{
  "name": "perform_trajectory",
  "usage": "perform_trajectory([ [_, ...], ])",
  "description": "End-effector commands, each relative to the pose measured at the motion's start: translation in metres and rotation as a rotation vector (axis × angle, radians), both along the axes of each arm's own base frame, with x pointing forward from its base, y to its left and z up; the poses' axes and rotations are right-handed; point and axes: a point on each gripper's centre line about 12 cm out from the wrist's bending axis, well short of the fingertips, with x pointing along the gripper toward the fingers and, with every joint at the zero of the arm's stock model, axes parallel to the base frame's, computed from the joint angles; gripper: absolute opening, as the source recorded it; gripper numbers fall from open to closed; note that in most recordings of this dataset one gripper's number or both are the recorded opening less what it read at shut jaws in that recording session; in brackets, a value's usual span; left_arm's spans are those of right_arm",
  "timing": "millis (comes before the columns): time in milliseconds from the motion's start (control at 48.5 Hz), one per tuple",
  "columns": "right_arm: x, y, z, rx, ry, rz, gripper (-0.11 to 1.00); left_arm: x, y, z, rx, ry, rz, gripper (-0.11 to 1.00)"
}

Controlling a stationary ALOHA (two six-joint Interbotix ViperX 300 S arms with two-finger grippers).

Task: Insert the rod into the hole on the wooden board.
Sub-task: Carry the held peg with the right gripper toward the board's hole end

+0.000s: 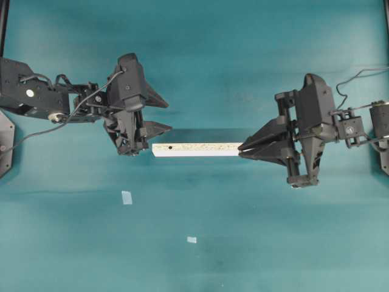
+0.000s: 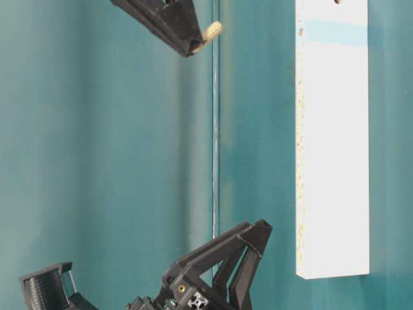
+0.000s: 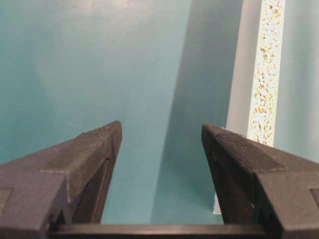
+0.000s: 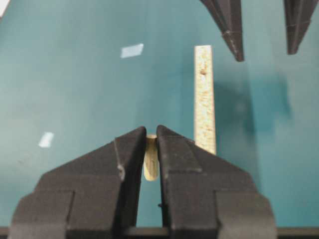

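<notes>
The wooden board (image 1: pixel 197 149) lies across the middle, speckled edge up, white face (image 2: pixel 332 142) to the table-level camera. A light-blue patch (image 2: pixel 335 32) crosses that face near its right-arm end. Beside it the hole (image 2: pixel 337 2) shows as a dark spot cut by the frame's top. My right gripper (image 1: pixel 242 148) is shut on the rod (image 4: pixel 151 159), a short cream dowel (image 2: pixel 211 30), at that end and apart from the board. My left gripper (image 3: pixel 162 132) hangs open and holds nothing at the board's other end, one finger (image 3: pixel 234 149) next to it.
A second hole (image 1: pixel 171 146) with bare wood around it sits in the speckled edge near the left arm. Two pale-blue tape squares (image 1: pixel 126 197) (image 1: pixel 192 239) lie on the teal table (image 1: pixel 273 243) in front of the board.
</notes>
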Motion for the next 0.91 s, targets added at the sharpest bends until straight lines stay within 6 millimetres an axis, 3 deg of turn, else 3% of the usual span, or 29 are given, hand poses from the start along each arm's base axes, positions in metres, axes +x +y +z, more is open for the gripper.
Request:
perform_trajectory([
  [0,-0.001,-0.005,0.008,-0.013,-0.043,-0.014,0.10,0.006,0.000,0.015,0.001,-0.049,0.001,0.75],
  [701,-0.029,-0.021,-0.009,-0.073,-0.201,-0.113,0.10,0.007,0.003,0.016,0.002,-0.054,0.010,0.75],
  [887,-0.027,-0.023,-0.016,-0.075,-0.219,-0.134,0.10,0.008,0.003,0.018,0.003,-0.057,0.009,0.75],
])
